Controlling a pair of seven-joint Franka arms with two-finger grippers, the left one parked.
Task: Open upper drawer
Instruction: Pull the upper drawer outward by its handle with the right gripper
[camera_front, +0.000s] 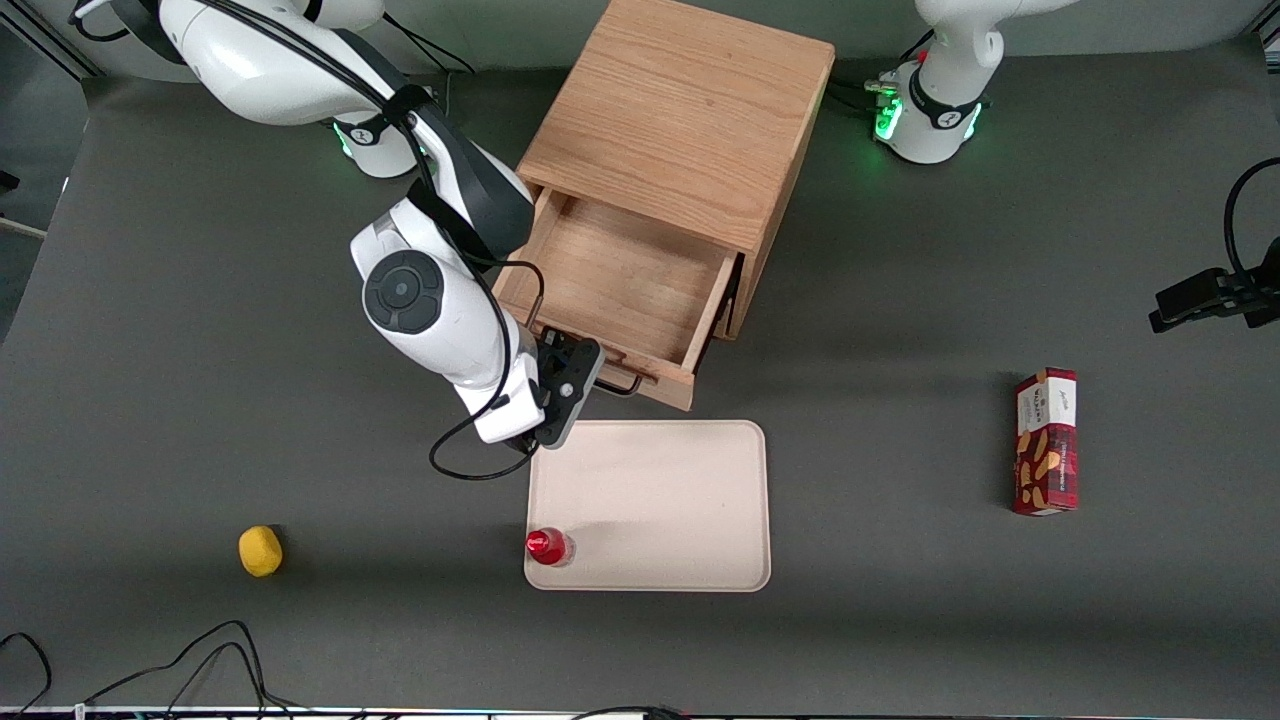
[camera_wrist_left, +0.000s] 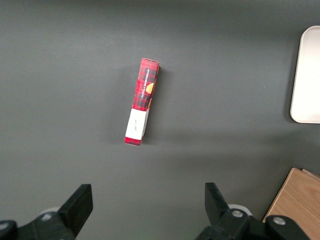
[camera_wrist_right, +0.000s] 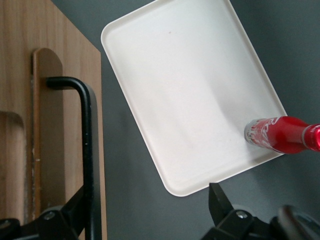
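Note:
The wooden cabinet (camera_front: 680, 110) stands at the middle of the table's back. Its upper drawer (camera_front: 620, 280) is pulled well out and shows a plain, bare wooden inside. The drawer's black wire handle (camera_front: 622, 386) sticks out from its front. My right gripper (camera_front: 566, 388) is in front of the drawer, at the end of the handle toward the working arm. In the right wrist view the gripper (camera_wrist_right: 147, 200) is open, with the jaws wide apart. The handle (camera_wrist_right: 89, 145) runs right beside one finger (camera_wrist_right: 75, 210), and nothing is gripped. The bottom drawer is hidden under the upper one.
A cream tray (camera_front: 690, 500) lies just in front of the drawer, nearer the camera, and a red bottle (camera_front: 548, 546) stands on its corner. A yellow fruit (camera_front: 260, 551) lies toward the working arm's end. A red snack box (camera_front: 1046, 441) lies toward the parked arm's end.

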